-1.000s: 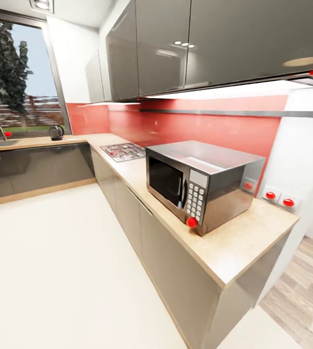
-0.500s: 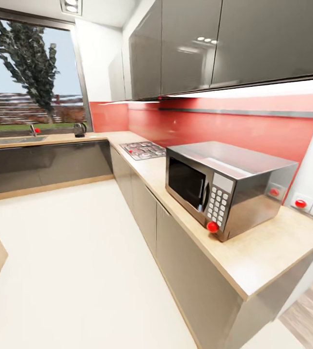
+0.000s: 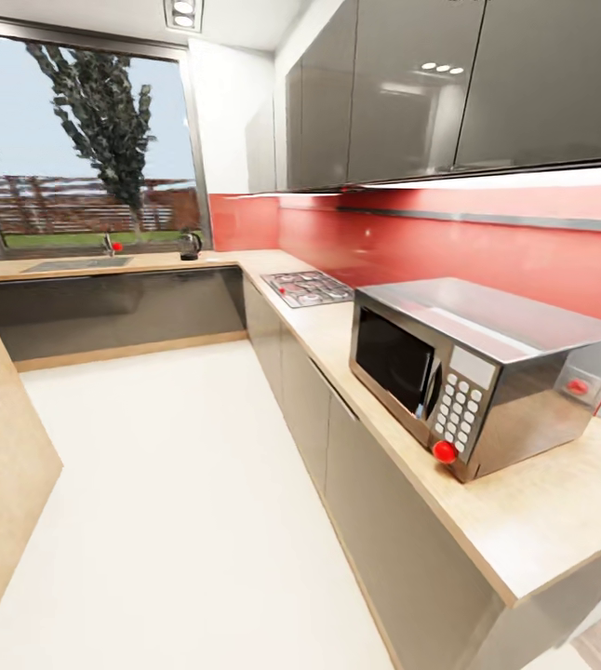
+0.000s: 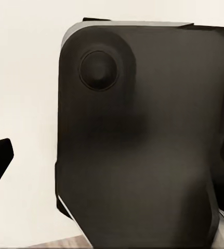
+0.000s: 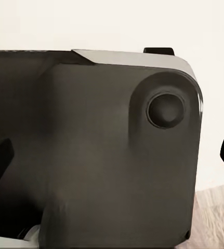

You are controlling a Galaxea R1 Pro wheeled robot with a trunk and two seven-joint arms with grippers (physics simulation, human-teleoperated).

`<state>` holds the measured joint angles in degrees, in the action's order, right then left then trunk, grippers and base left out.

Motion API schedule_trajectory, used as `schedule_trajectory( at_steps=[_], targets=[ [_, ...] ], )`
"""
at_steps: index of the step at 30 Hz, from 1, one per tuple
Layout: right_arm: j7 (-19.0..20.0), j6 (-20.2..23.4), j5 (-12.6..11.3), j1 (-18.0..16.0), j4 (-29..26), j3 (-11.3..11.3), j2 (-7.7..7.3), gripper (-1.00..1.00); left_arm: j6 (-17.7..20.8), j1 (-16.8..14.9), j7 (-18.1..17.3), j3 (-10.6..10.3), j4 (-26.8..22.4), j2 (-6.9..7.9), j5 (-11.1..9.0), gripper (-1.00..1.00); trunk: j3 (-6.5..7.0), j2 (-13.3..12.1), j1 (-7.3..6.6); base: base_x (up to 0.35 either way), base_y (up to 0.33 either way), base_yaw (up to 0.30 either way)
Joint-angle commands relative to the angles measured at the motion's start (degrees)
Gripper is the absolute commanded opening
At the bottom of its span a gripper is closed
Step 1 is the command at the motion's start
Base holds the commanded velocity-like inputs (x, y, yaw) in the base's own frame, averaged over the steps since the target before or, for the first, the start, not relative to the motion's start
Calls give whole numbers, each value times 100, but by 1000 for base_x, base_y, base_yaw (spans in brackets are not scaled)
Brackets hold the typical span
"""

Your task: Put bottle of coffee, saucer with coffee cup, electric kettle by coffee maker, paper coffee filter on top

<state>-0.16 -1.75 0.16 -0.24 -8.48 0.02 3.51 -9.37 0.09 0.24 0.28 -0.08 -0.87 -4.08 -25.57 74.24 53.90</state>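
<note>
We see the electric kettle upper left on the far countertop by the window. Open floor centre-left; microwave near the counter edge, right. Claw states: cannot tell.

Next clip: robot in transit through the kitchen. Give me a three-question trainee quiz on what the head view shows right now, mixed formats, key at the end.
1. True or false: the microwave door is closed.
2. What sits on the countertop between the microwave and the far corner? A) toaster B) stovetop C) blender
3. Fill in: the electric kettle stands on the counter under the ____, to the right of the sink faucet.

Key: 1 true; 2 B, the stovetop; 3 window.
</note>
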Motion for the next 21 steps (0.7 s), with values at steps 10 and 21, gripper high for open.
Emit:
schedule_trajectory(
  at_steps=[10,21],
  targets=[
    [7,-11,10,-2,4,7,1,100,-21,0,3,-5,-1,-9,-57,100,172,-400,-220,0,0,17],
    [7,-10,10,-2,-12,6,-43,100,-21,0,3,-3,-1,-1,-57,100,369,-841,-462,0,0,1]
  ],
)
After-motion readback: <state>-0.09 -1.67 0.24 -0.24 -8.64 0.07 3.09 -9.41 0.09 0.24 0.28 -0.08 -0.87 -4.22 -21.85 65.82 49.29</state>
